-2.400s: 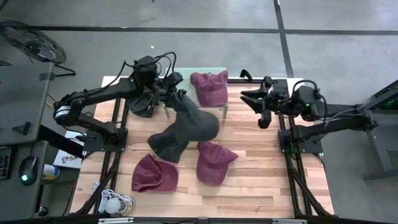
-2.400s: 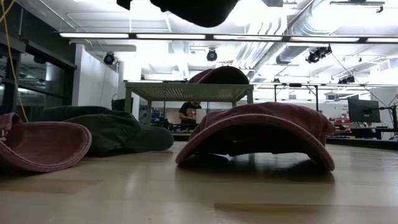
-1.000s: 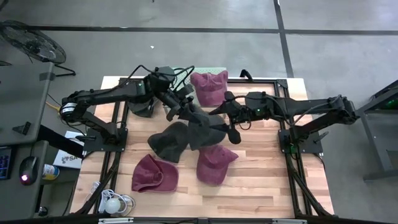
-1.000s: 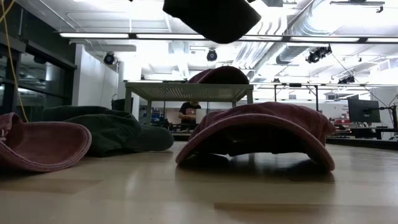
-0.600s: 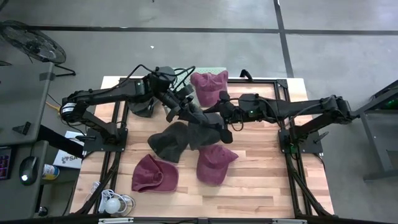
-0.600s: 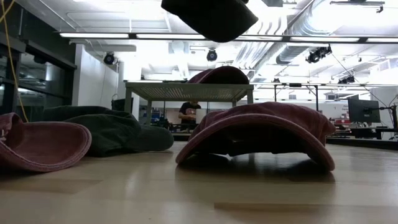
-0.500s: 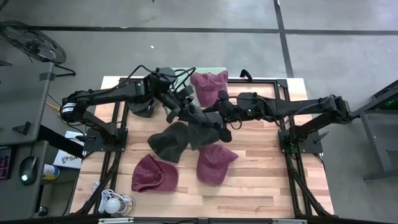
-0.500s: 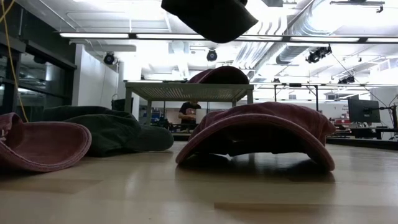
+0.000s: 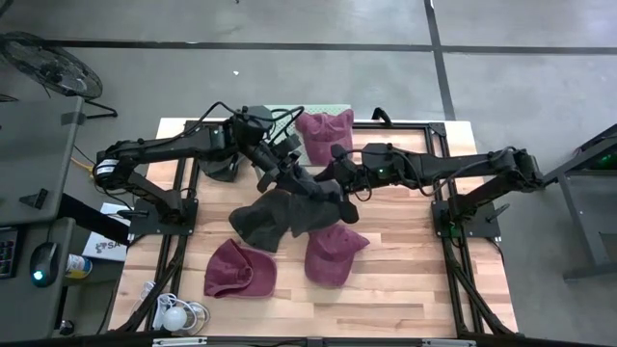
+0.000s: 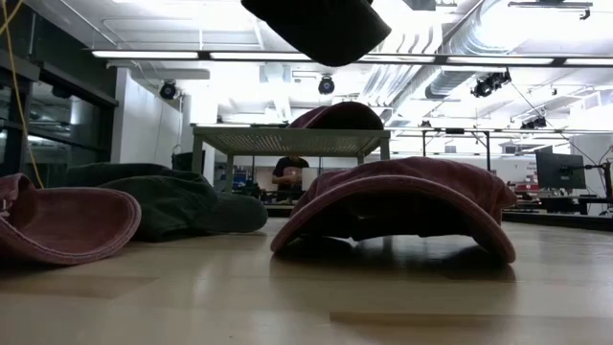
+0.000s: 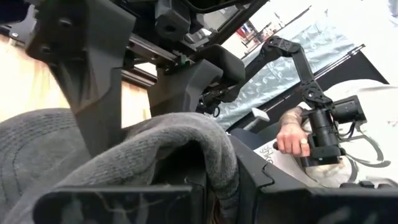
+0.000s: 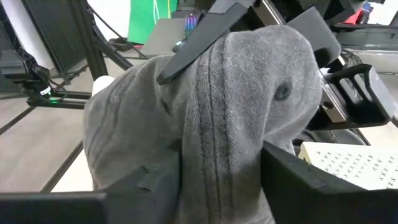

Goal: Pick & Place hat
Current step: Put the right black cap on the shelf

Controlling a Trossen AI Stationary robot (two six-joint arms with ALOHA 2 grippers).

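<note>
Nearest me on the worktop (image 9: 405,280) I see 2 maroon caps (image 9: 240,269), lying flat and apart. Just beyond them hangs the dark grey hat (image 9: 289,204), lifted over the worktop's middle. My left gripper (image 9: 286,173) has its fingers clamped tight on the hat's fabric. My right gripper (image 9: 333,183) reaches in from the other side, its fingers (image 12: 308,180) astride a fold of the same hat and only partly closed. Farthest off, another maroon cap (image 9: 324,136) sits on a small raised stand (image 10: 292,142).

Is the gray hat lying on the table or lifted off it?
Lifted: the gray hat hangs above the table, pinched by the left hand, with the right hand around its other side.
</note>
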